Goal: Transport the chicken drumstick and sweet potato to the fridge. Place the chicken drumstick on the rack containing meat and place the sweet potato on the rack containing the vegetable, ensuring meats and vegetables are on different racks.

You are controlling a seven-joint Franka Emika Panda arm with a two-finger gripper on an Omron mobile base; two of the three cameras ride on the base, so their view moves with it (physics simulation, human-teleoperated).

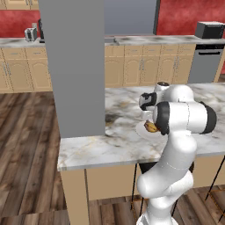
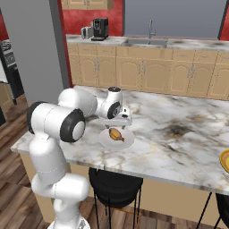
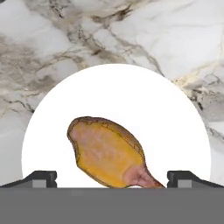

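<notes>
The drumstick [image 3: 109,153] lies on a white plate [image 3: 131,96] on the marble counter [image 3: 52,52], toward six o'clock in the hand view, not yet grasped. The gripper [image 3: 112,178] is poised above, spread wide. Both deliveries are judged outstanding.

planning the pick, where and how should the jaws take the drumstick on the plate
Probably best across the thick, bulbous middle of the chicken drumstick, coming straight down from above. It lies flat on the white plate, so its sides are free while its underside is not. The thin bone end tapers and could slip. The gripper hangs over it, jaws wide open on either side.
</notes>
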